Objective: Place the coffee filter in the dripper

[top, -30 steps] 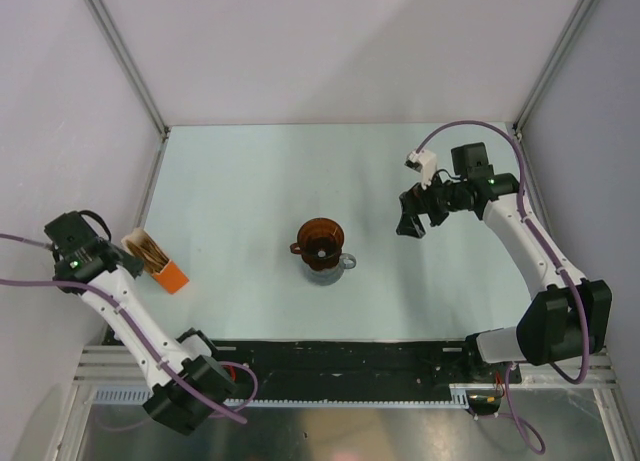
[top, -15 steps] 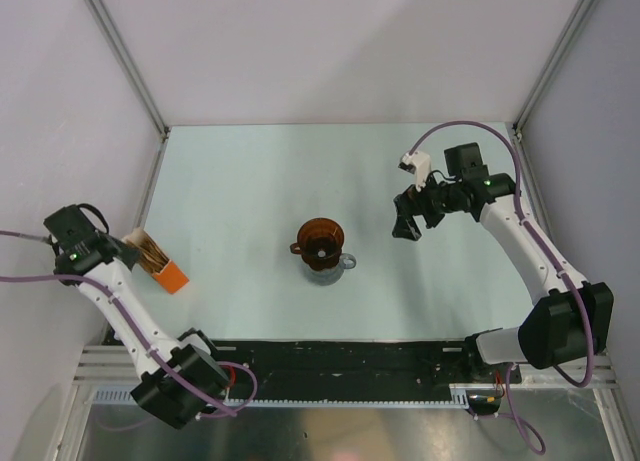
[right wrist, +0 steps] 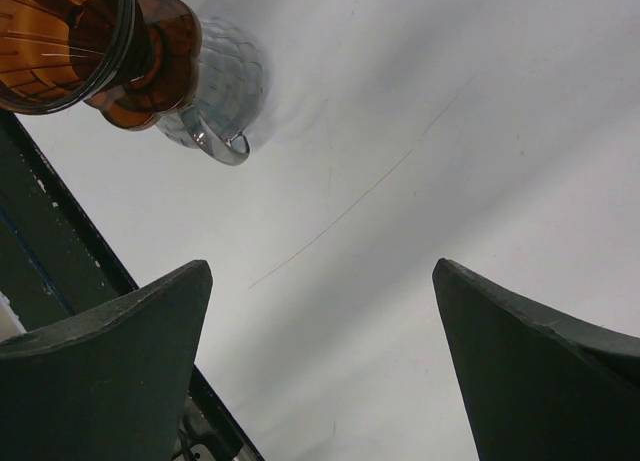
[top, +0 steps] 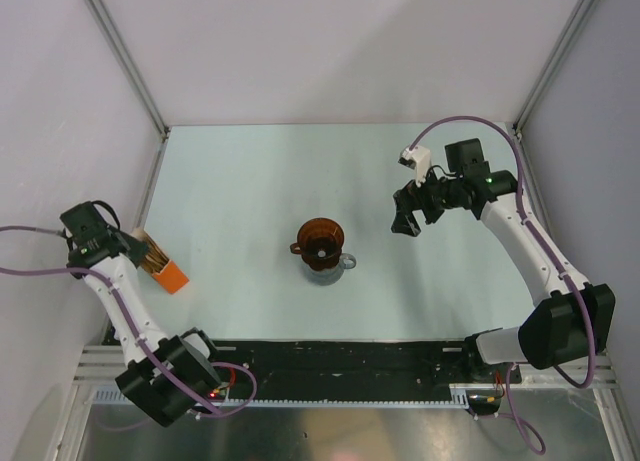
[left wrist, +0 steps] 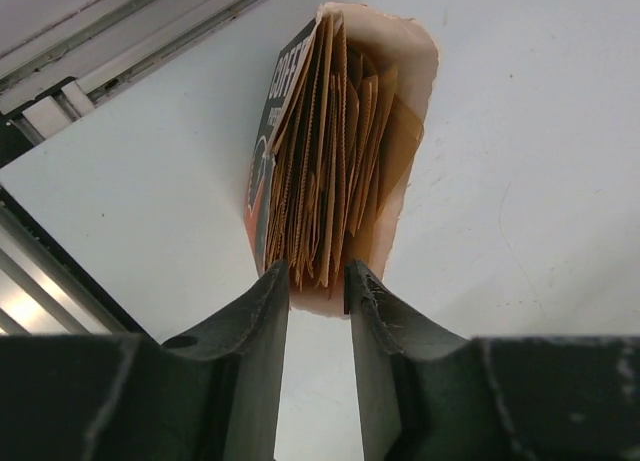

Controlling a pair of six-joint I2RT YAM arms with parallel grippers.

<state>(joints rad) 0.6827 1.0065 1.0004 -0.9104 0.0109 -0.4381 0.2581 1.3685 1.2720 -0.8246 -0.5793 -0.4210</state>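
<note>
your left gripper (left wrist: 310, 281) is at the open end of the small orange box (top: 170, 275). the box lies at 9 o'clock from the dripper (top: 322, 239), near the left edge of the table (top: 250, 181). the two fingers are close together with a thin gap between them. the ends of a few brown papers poke into that gap. i cannot tell if the fingers squeeze the paper yet. the coffee filter (left wrist: 335, 171) you want is one of that stack, tucked in the box (none is out yet).

the dripper sits on top of the clear glass jug (right wrist: 215, 91) in the middle of the table, well apart from the box. there is no paper in it.

farther back, at 2 o'clock from the dripper, your right gripper (top: 408, 221) hangs over the table. its fingers are wide apart and hold nothing.

what could go wrong: more than one paper is between the left fingers, so i think a whole bunch may come up. nothing holds the box down, so it may slide or lift too. thin paper can bend or slip. the dripper only rests on the jug, so a bump could tip it.

white letters on the dark side of the box look like "coffe". the rest is hidden.
</note>
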